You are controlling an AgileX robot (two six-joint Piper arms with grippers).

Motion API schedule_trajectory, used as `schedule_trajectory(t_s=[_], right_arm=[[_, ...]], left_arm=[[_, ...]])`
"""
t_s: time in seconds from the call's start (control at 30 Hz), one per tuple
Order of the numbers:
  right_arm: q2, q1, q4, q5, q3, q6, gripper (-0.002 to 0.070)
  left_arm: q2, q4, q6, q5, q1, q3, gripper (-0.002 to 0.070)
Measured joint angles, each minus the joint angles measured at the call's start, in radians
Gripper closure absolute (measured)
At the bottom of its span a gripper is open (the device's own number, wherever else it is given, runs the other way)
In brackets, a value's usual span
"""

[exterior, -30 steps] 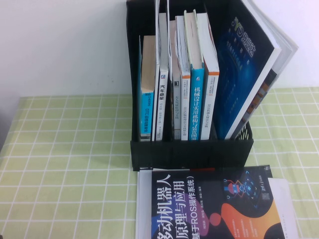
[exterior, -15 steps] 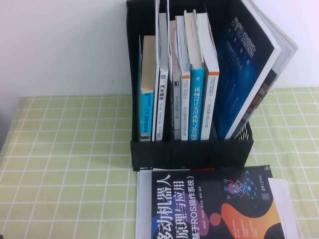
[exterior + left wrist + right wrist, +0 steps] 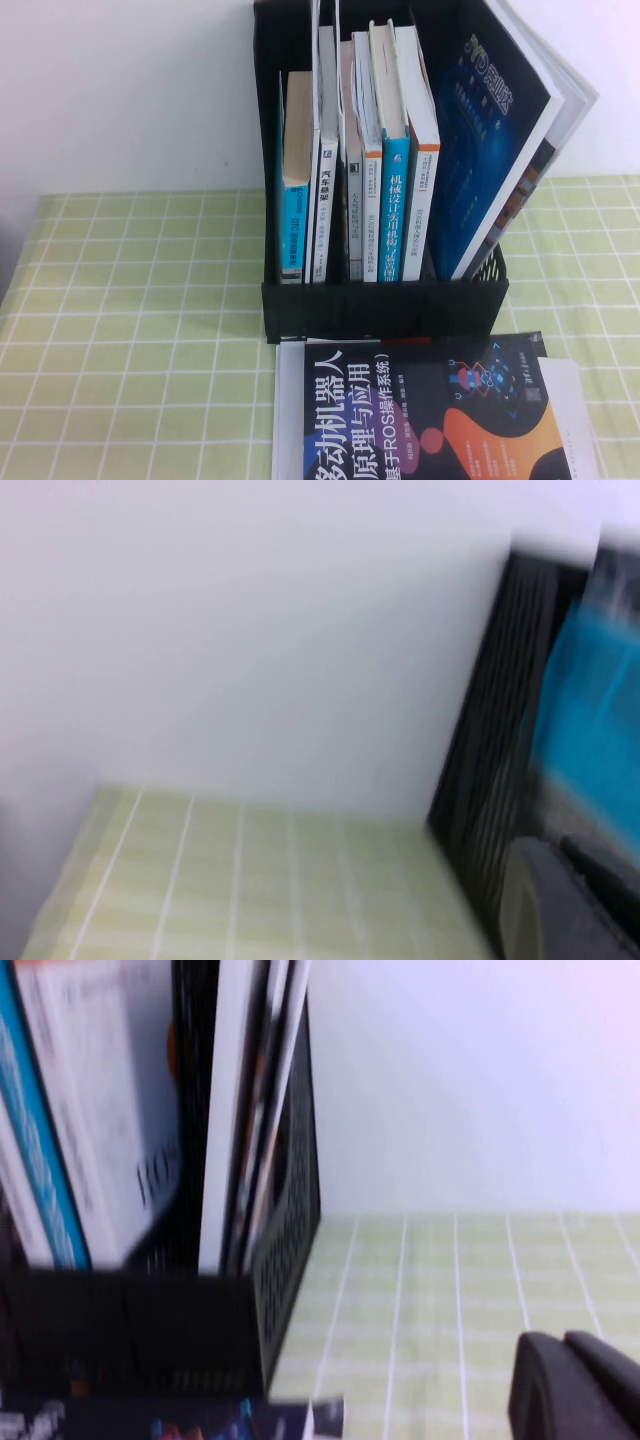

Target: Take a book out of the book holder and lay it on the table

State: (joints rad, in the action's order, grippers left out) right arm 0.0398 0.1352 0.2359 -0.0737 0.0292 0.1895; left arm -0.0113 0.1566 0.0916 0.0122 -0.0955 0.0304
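The black book holder stands upright at the back middle of the green grid table, with several books in its slots. A thin white-spined book stands in the left slot; its cover is hidden, so I cannot confirm the beige stripe. Neither gripper shows in the high view. My left gripper is shut and empty, raised beside the holder's ribbed left wall. My right gripper is shut and empty, over the cloth to the right of the holder's mesh side.
A dark blue book leans out of the holder's right slot. A black-and-orange book lies flat in front of the holder on something white. A white wall stands behind. Bare cloth lies left and right of the holder.
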Motion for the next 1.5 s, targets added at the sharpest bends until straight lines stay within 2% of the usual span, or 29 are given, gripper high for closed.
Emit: schedule_trajectory(t_s=[0.17, 0.3, 0.4, 0.5, 0.57, 0.63, 0.73, 0.87, 0.97, 1.07, 1.2, 1.3, 1.4, 1.5], right_arm=[[0.0, 0.0, 0.066, 0.182, 0.0, -0.005, 0.0678], [0.0, 0.0, 0.084, 0.405, 0.0, -0.039, 0.0678], [0.0, 0.0, 0.088, 0.558, -0.009, -0.106, 0.0678], [0.0, 0.0, 0.071, 0.588, -0.083, -0.172, 0.0678], [0.0, 0.0, 0.005, 0.558, -0.174, -0.198, 0.0678], [0.0, 0.0, -0.074, 0.487, -0.276, -0.208, 0.0678], [0.035, 0.0, -0.154, 0.29, -0.466, -0.212, 0.0678], [0.167, 0.0, -0.186, -0.024, -0.67, -0.215, 0.0678], [0.284, 0.0, -0.194, -0.193, -0.755, -0.198, 0.0678], [0.372, 0.0, -0.223, -0.254, -0.778, -0.134, 0.0678], [0.429, 0.0, -0.212, -0.301, -0.781, -0.1, 0.0678], [0.464, 0.0, -0.155, -0.404, -0.785, -0.097, 0.0678], [0.52, 0.0, -0.114, -0.524, -0.785, -0.095, 0.0678], [0.57, 0.0, -0.083, -0.533, -0.767, -0.088, 0.0678]], left_arm=[[0.0, 0.112, 0.048, -0.17, 0.0, 0.0, 0.0678], [0.0, 0.132, 0.059, -0.231, 0.0, 0.0, 0.0678], [0.0, 0.134, 0.116, -0.363, 0.0, 0.0, 0.0678], [0.0, 0.14, 0.214, -0.58, 0.0, 0.0, 0.0678], [-0.002, 0.148, 0.253, -0.63, 0.0, -0.022, 0.0678], [-0.002, 0.144, 0.264, -0.559, 0.0, -0.088, 0.0678], [0.01, 0.099, 0.259, -0.335, 0.0, -0.247, 0.0678], [0.134, -0.009, 0.25, -0.059, 0.0, -0.472, 0.0678], [0.262, -0.035, 0.25, 0.132, 0.0, -0.591, 0.0678], [0.384, -0.041, 0.25, 0.295, 0.0, -0.657, 0.0676], [0.508, -0.025, 0.232, 0.386, 0.0, -0.668, 0.0676], [0.589, 0.086, 0.085, 0.397, 0.0, -0.668, 0.0676], [0.67, 0.355, -0.304, 0.397, -0.029, -0.679, 0.0676], [0.774, 0.704, -0.714, 0.411, -0.088, -0.719, 0.0676]])
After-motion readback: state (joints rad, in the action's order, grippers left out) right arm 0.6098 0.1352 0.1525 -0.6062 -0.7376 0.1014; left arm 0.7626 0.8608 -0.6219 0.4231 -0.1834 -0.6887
